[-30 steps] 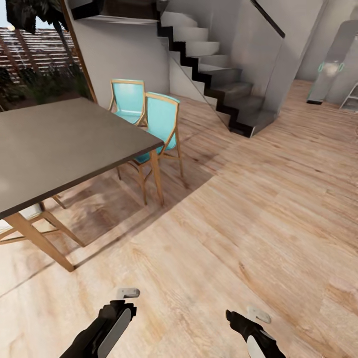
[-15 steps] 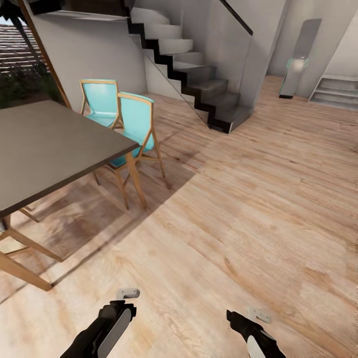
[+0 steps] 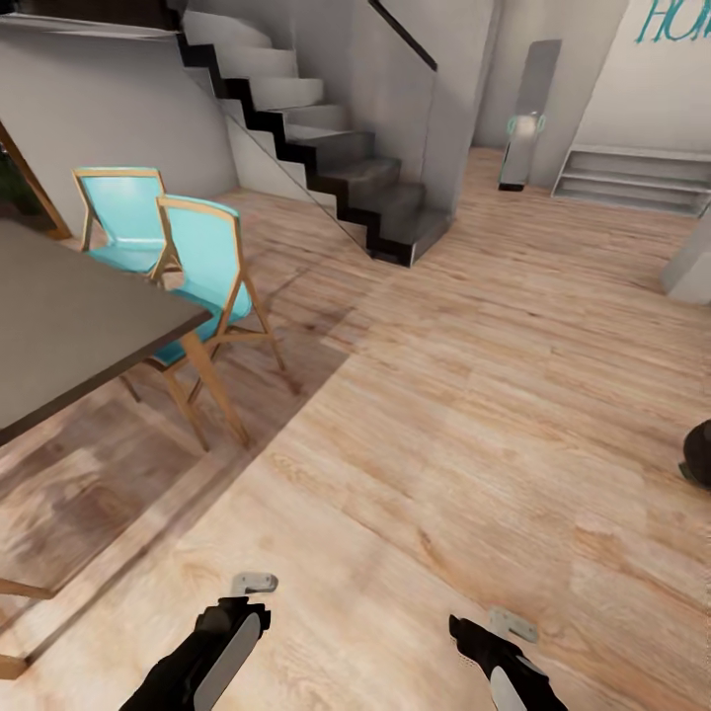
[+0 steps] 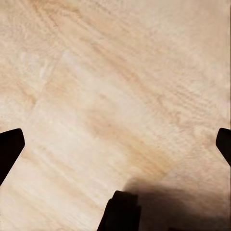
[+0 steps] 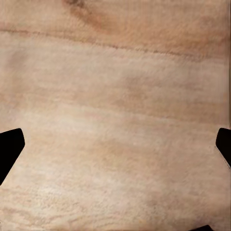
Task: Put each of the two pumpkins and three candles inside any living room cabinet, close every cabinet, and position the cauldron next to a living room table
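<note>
Left tool point(image 3: 255, 583): I am holding it low over the wooden floor point(image 3: 464, 415), nothing between the fingers; in the left wrist view the two dark fingertips point(image 4: 9, 149) are sitting at opposite edges, spread wide, with bare planks between them.
Right tool point(image 3: 513, 624): I am carrying it low over the floor as well, empty; in the right wrist view the fingertips point(image 5: 9, 147) are likewise standing far apart over pale wood grain.
Cauldron point(image 3: 699, 452): a dark rounded shape is resting on the floor at the right edge of my head view, cut off by the frame; I cannot tell its mouth or full outline.
Dining table point(image 3: 69, 326): tall, dark flat top on slanted wooden legs, standing at my left.
Chairs point(image 3: 202, 262): two turquoise seats with light wooden frames, side by side at the far side of the dining table.
Staircase point(image 3: 326, 148): grey steps with black risers, rising toward the upper left, well beyond the chairs.
Floor lamp panel point(image 3: 525, 118): a tall grey upright slab with a glowing band, standing by the far wall.
Low shelf point(image 3: 632, 178): pale grey tiers against the far right wall, under teal lettering point(image 3: 676, 20).
</note>
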Controlling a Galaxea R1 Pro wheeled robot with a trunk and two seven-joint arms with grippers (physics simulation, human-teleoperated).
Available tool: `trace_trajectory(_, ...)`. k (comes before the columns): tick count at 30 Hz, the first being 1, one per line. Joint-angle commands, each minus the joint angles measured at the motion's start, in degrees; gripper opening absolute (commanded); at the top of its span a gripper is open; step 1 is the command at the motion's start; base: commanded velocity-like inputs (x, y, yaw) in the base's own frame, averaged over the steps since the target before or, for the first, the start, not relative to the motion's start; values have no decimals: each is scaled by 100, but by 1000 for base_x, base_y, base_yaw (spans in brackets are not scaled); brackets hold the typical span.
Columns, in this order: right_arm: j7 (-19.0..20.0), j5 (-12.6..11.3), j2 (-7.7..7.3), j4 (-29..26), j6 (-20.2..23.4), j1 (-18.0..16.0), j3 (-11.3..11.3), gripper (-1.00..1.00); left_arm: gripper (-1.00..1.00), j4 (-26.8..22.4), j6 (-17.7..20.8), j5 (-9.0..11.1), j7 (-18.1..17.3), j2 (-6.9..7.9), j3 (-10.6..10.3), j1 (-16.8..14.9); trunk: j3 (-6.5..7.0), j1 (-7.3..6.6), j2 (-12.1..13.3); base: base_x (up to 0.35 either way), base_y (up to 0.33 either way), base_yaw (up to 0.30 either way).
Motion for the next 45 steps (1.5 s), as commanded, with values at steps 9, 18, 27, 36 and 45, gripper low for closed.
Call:
trace_trajectory(9,-47,-48,-3,-10,18,-1,36,100,100,-10,7,60,59,9,-28,-3,32,3,-2,331,0,-275)
trace_trajectory(18,-47,-45,1,-12,18,-2,60,100,100,-10,7,60,59,9,-27,-3,84,3,-2,332,0,-249)
trace_trajectory(27,-47,-41,0,-13,-139,-3,63,100,100,-10,7,60,59,9,-28,-3,147,3,-2,332,55,-221)
trace_trajectory(36,-47,-40,-2,-13,-173,-1,63,100,100,-10,7,60,59,9,-31,-3,211,3,-2,332,5,-220)
trace_trajectory(45,-47,-40,3,-12,-183,-2,63,100,100,-10,7,60,59,9,-28,-3,274,3,-2,332,39,-219)
